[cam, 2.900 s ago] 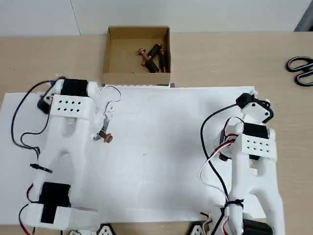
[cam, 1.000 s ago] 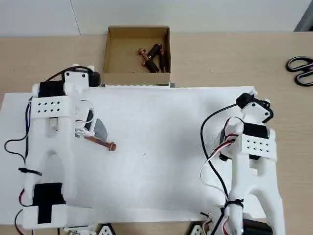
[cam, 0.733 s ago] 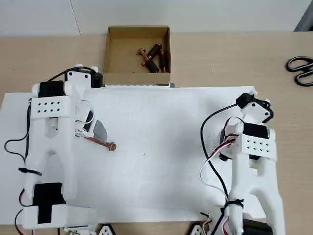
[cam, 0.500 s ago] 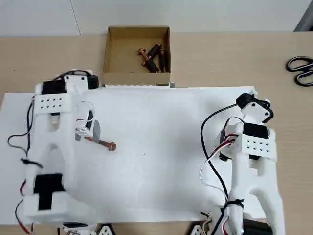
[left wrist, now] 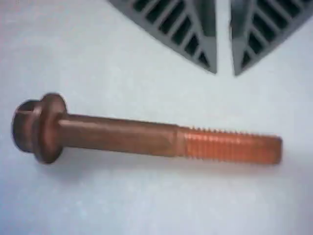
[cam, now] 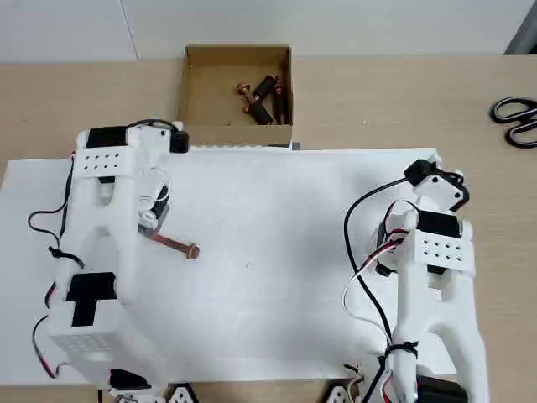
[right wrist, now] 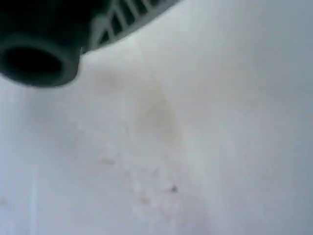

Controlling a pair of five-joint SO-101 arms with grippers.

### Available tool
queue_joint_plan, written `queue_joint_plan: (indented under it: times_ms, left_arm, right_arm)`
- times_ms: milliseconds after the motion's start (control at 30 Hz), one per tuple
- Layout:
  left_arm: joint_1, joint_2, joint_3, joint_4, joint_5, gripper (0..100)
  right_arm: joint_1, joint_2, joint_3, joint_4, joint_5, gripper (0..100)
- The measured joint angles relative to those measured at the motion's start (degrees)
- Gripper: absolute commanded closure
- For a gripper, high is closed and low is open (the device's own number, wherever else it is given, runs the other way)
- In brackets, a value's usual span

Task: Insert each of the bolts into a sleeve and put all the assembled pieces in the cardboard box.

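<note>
A copper bolt (cam: 174, 244) (left wrist: 146, 134) lies flat on the white sheet (cam: 277, 269), its head pointing toward the middle of the sheet. My left gripper (cam: 153, 220) (left wrist: 223, 54) hangs just beside the bolt's threaded end, shut to a narrow slit, with nothing between its fingers (left wrist: 195, 34). My right gripper (right wrist: 68, 36) holds a black sleeve (right wrist: 35, 61), seen end-on with its bore dark, against a ribbed finger (right wrist: 122, 17). The right arm (cam: 432, 243) stands at the sheet's right side. The cardboard box (cam: 195, 96) at the back holds several assembled pieces (cam: 264, 96).
Scissors (cam: 516, 111) lie on the wooden table at the far right. The box stands just beyond the sheet's far edge, close to the left arm's wrist. The sheet's middle between the arms is bare.
The bolt hung in my left gripper 2.9 s ago; it now lies flat on the sheet. Over the last second the left arm swung right and toward the box. The right arm stayed still.
</note>
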Motion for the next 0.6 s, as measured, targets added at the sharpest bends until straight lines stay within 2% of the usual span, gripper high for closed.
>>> queue_joint_plan:
  times_ms: [233,433,600]
  left_arm:
    - [0.1,0.0,-0.5,0.0,-16.7,99]
    - [0.4,0.0,-0.5,0.0,-33.2,88]
    - [0.9,0.0,-0.5,0.2,-43.3,86]
  right_arm:
    - [0.0,0.0,0.0,0.0,0.0,99.6]
    - [0.0,0.0,0.0,0.0,0.0,99.6]
    - [0.0,0.0,0.0,-0.4,0.0,99.6]
